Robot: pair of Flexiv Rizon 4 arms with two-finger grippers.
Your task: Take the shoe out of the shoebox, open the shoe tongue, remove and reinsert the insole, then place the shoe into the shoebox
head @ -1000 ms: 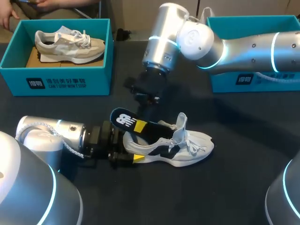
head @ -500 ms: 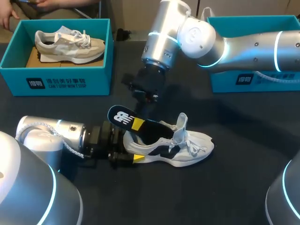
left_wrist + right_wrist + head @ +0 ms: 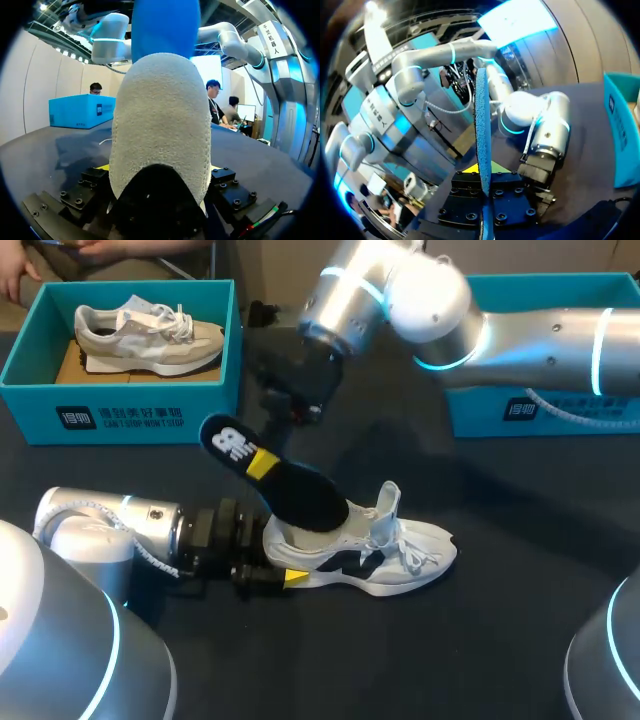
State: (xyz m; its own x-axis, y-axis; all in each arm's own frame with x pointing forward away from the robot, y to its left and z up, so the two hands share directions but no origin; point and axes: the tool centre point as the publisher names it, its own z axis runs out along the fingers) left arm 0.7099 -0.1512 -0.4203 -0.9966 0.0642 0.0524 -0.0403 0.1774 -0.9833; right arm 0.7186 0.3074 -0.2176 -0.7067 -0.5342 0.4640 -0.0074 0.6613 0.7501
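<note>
One white shoe [image 3: 400,565] with black side panels lies on its sole on the dark table [image 3: 500,640], outside both boxes, its tongue [image 3: 386,502] standing up over loose white laces [image 3: 412,552]. At the shoe's heel the left gripper [image 3: 282,560] is clenched on it. The left wrist view shows the knitted heel [image 3: 160,120] filling the space between the two fingers, with a sliver of yellow tip at each side. One insole [image 3: 300,495] is out of the shoe: its toe end hangs just above the shoe's opening, while its heel end slants up and away past the shoe's heel. Its top is black with a white logo, not read here, and its underside [image 3: 165,25] is blue. The right gripper [image 3: 262,462] grasps this insole above the shoe's heel. In the right wrist view the insole [image 3: 481,115] stands edge-on between that gripper's [image 3: 482,172] fingers, pinched from both sides. There are two teal shoeboxes, each with a patch of white print on its front wall. One shoebox [image 3: 130,410] sits well beyond the shoe's heel and holds a second, beige shoe [image 3: 150,330]. The other shoebox [image 3: 560,415] sits well beyond the shoe's toe, partly behind the right arm [image 3: 540,340], and its inside is hidden.
</note>
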